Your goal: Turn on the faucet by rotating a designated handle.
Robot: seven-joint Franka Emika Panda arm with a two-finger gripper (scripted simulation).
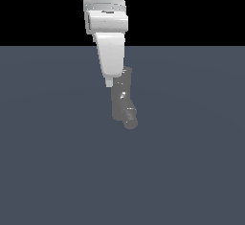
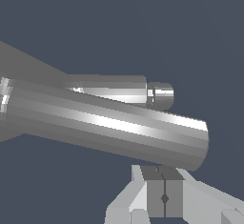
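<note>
The flat blue-grey floor (image 1: 52, 162) is the biggest thing here, and it fills most of the exterior view under a black strip at the top. Next comes the big white robot arm (image 1: 106, 23), which reaches down from the top of that view. Its white tip comes to a narrow end right at the top of the faucet (image 1: 121, 99). The faucet is a small dark grey post that stands on the floor near the middle of the exterior view, with tiny white shiny spots on it. A short round spout (image 1: 130, 118) sticks out at a slant from its bottom. In the wrist view, a long shiny grey rod, the handle (image 2: 109, 125), lies across the picture, very close to the camera. A thinner grey part with a round cap shows just behind it. The gripper (image 2: 164, 198) sits right beside the handle, near its free end. Its two fingers (image 2: 155, 194) are pressed flat together, with only a thin line between them. They hold nothing. I cannot tell if they touch the handle or just sit next to it.
</note>
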